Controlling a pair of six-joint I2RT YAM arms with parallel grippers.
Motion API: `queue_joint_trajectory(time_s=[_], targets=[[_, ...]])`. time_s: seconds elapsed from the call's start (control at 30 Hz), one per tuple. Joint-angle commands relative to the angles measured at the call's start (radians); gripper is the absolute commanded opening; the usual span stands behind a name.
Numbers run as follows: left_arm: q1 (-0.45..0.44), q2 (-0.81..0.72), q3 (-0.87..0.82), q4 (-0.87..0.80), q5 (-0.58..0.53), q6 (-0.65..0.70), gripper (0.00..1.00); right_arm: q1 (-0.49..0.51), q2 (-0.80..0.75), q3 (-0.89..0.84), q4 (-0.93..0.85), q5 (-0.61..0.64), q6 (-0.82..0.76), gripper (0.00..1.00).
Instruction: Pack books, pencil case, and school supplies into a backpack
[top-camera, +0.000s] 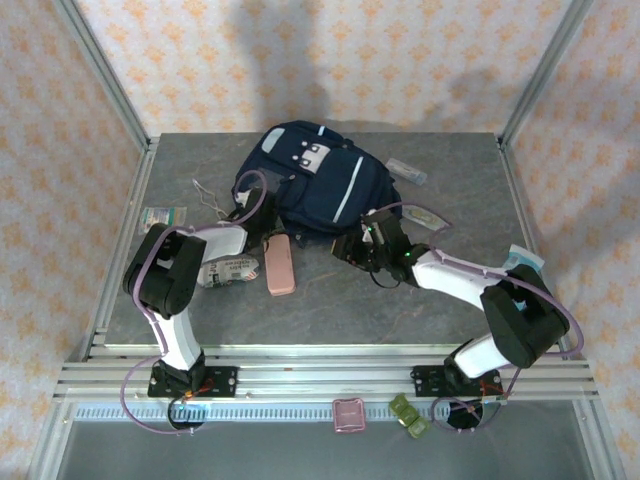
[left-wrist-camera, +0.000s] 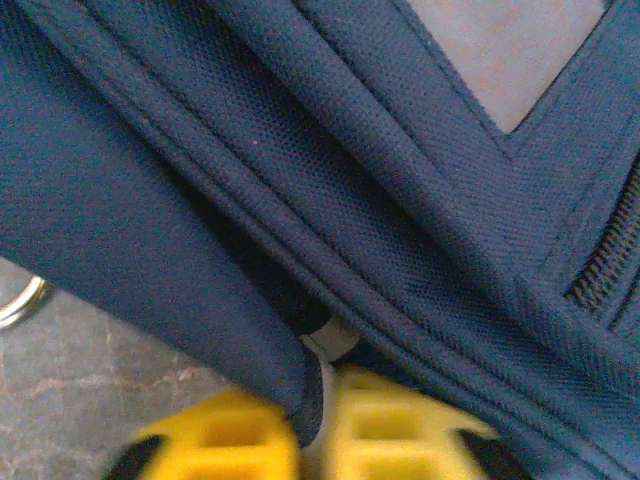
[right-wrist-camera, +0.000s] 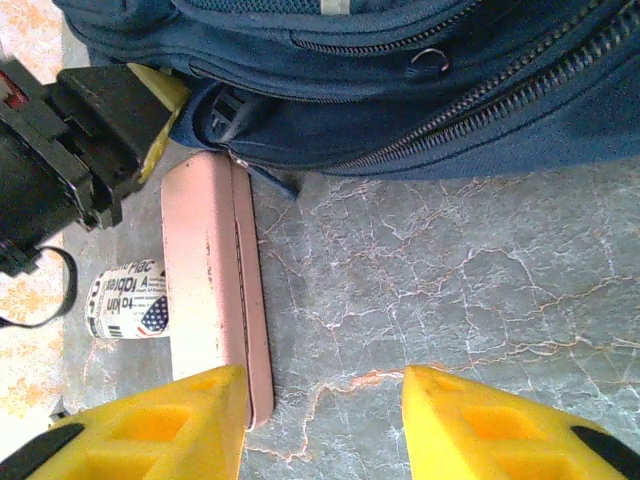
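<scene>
The navy backpack lies at the back middle of the table. My left gripper is at its near left edge, its yellow fingers shut on a fold of the backpack's blue fabric, with a grey tab pinched between them. The pink pencil case lies in front of the bag, and a white printed packet is beside it. My right gripper hovers open over bare table, its left finger over the pencil case's near end. The books are out of view.
Clear packets lie right of the bag. A greenish-white packet and a thin wire sit at the left. A pale blue flat thing lies by my right arm's elbow. Frame posts stand at the table's corners.
</scene>
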Motion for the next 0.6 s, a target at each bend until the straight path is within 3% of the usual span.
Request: queue_joint_trajectory(time_s=[0.0,0.2,0.37,0.57], targets=[[0.01,-0.033,0.058,-0.031,0.028,0.03,0.0,0.01,-0.022,-0.014,0.034,0.016,0.004,0.42],[-0.001,-0.156,0.063,-0.054,0.136,-0.066,0.0,0.085,0.009,0.055,-0.014,0.092,-0.075,0.35],[-0.029,-0.235,0.06,-0.079,0.132,-0.106,0.0,0.132,0.065,0.114,0.038,0.124,-0.097,0.31],[-0.046,-0.274,0.055,-0.083,0.13,-0.132,0.0,0.169,0.183,0.233,0.057,0.245,-0.117,0.36]])
